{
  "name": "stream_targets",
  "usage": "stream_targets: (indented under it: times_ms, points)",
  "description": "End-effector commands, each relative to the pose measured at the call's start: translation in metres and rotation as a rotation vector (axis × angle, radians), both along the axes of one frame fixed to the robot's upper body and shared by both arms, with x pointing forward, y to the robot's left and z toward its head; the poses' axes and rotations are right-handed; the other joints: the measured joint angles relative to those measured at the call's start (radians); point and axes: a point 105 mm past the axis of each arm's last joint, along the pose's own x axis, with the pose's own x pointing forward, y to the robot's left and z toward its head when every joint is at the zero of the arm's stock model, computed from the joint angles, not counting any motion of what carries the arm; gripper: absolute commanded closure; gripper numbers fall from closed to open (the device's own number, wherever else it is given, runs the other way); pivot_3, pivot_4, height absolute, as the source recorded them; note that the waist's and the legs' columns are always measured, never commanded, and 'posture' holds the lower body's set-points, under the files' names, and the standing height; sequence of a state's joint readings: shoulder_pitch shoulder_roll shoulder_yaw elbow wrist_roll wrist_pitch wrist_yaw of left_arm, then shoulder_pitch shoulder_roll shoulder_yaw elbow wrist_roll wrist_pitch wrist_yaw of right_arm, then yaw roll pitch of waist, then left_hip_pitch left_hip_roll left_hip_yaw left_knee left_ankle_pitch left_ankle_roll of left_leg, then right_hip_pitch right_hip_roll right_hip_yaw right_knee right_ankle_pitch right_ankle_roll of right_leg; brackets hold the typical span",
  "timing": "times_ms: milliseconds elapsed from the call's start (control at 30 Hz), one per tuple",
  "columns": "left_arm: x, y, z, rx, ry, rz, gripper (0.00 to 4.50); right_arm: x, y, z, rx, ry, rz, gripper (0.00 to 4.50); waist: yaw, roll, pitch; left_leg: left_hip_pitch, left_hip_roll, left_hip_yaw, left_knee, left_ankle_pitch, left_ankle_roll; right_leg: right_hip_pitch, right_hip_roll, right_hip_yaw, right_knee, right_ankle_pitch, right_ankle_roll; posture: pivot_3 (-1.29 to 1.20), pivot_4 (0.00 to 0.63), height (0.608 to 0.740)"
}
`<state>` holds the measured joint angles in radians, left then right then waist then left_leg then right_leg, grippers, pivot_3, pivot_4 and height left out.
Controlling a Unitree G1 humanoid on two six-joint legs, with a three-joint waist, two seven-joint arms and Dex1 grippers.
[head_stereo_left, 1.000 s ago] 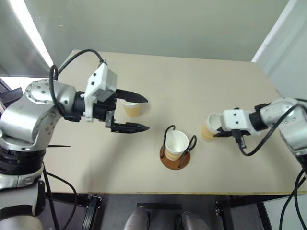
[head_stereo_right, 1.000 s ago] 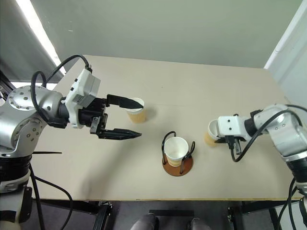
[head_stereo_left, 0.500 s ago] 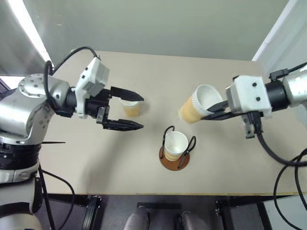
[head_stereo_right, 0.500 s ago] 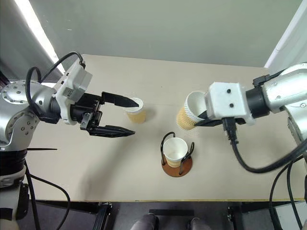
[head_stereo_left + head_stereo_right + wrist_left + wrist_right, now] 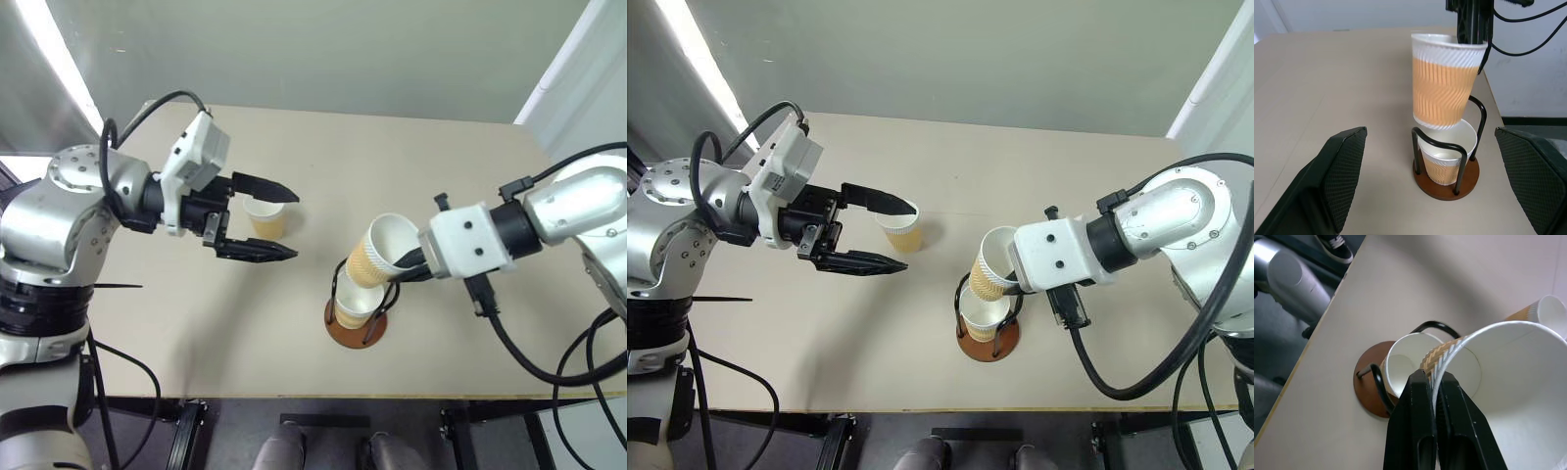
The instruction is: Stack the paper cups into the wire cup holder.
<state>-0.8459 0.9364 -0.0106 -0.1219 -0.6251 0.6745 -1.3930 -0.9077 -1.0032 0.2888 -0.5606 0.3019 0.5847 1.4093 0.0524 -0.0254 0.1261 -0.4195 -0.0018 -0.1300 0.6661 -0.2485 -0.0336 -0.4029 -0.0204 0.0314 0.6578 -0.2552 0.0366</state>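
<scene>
The cup I'm carrying hangs tilted just above the holder, its narrow end aimed down toward the mouth of the cup already seated between the wire loops. My right gripper is pinched shut on the rim — one finger inside the wall, one outside — because that thin edge is the only place to hold it without crushing the body or blocking the bottom from sliding in. The tilt follows from the way my wrist comes in from the side; I'd judge it needs to be brought nearer upright before it will nest cleanly, or the base may catch a wire loop or the seated cup's rim.

The holder stands on its brown disc near the front edge of the table, roughly between my two arms, so either can reach it. From the left wrist view the carried cup's bottom looks to be at about the level of the seated cup's rim, though I can't tell whether they touch.

The third cup stands upright farther back on the table, to the left of the holder. My left gripper hovers well above it with its fingers spread wide, holding nothing — the upper finger crosses over that cup's rim in the head view. I take it to be waiting there so it can take that cup once the holder is free.
</scene>
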Motion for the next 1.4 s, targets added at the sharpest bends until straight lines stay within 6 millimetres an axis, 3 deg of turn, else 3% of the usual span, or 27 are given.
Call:
stream_targets:
  times_ms: [33,367,500,667,800,933,1100,1400]
  points:
    - [-0.005,-0.003,0.012,-0.003,-0.064,-0.018,0.0,-0.003,-0.002,-0.002,-0.038,-0.039,0.027,4.46,0.0,0.0,0.0,0.0,0.0,0.0,0.0,0.0,0.0,0.0,0.0,0.0,0.0,0.0,0.0,0.0,0.15,0.74]
    - [-0.005,-0.004,0.013,-0.01,-0.073,-0.017,0.0,-0.001,0.003,-0.013,-0.077,-0.041,0.074,4.46,-0.001,0.0,0.0,0.0,0.0,0.0,0.0,0.0,0.0,0.0,0.0,0.0,0.0,0.0,0.0,0.0,0.15,0.74]
    - [-0.004,-0.005,0.013,-0.013,-0.075,-0.012,0.0,0.001,0.013,-0.012,-0.04,-0.047,0.095,3.6,-0.002,0.0,0.0,0.0,0.0,0.0,0.0,0.0,0.0,0.0,0.0,0.0,0.0,0.0,0.0,0.0,0.15,0.74]
    - [-0.003,-0.005,0.012,-0.015,-0.079,-0.004,0.0,0.007,0.021,-0.002,0.033,-0.076,0.081,1.84,-0.003,0.0,0.0,0.0,0.0,0.0,0.0,0.0,0.0,0.0,0.0,0.0,0.0,0.0,0.0,0.0,0.15,0.74]
    - [0.005,-0.005,0.014,-0.018,-0.124,0.048,0.0,0.016,0.023,0.03,0.221,-0.071,-0.01,1.84,-0.004,0.0,0.0,0.0,0.0,0.0,0.0,0.0,0.0,0.0,0.0,0.0,0.0,0.0,0.0,0.0,0.15,0.74]
    - [0.029,-0.001,0.006,0.061,-0.207,0.183,0.0,0.02,0.017,0.066,0.437,-0.019,-0.109,1.84,-0.002,0.0,0.0,0.0,0.0,0.0,0.0,0.001,0.0,0.0,0.0,0.0,0.0,0.0,0.0,0.0,0.15,0.74]
    - [0.067,0.015,-0.003,0.265,-0.409,0.358,0.0,0.012,0.009,0.083,0.564,0.062,-0.155,1.84,-0.001,0.0,0.0,0.0,0.0,0.0,0.0,0.001,0.0,0.0,0.0,0.0,-0.001,0.0,0.0,0.0,0.15,0.74]
    - [0.086,0.014,-0.017,0.459,-0.588,0.325,0.0,-0.004,0.007,0.105,0.698,0.176,-0.148,1.84,-0.002,0.0,0.0,-0.003,0.0,0.0,-0.003,0.001,-0.001,-0.005,0.0,0.0,-0.001,0.0,-0.001,0.0,0.15,0.74]
